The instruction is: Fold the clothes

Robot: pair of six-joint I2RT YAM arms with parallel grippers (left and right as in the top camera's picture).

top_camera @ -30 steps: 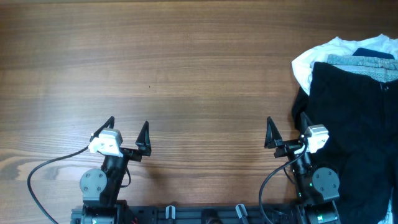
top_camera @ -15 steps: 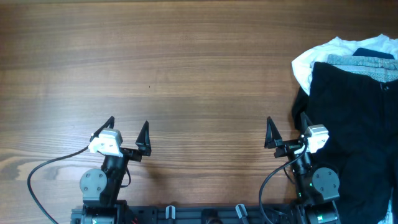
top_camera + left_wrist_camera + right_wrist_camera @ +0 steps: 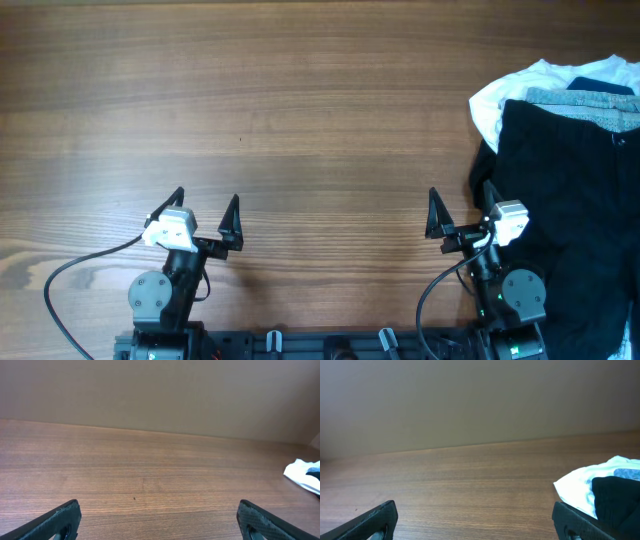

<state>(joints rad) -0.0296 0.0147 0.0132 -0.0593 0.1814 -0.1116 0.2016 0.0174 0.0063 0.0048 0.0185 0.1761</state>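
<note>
Jaws spread wide; both arms [image 3: 160, 288] [image 3: 508, 285] tucked low.

A white shirt [image 3: 492, 100] lies on the wooden table [image 3: 300, 120].

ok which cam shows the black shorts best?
Overhead: most of the black shorts visible, grey waistband included, cropped at the right. Right wrist catches one dark corner; left wrist, at most a sliver.

The shorts [image 3: 570, 190] lie at the table's [image 3: 300, 120] right edge, over a shirt [image 3: 500, 95] behind them. The right gripper [image 3: 461, 202] sits just left of them, with the left gripper [image 3: 205, 205] well apart, further left.
</note>
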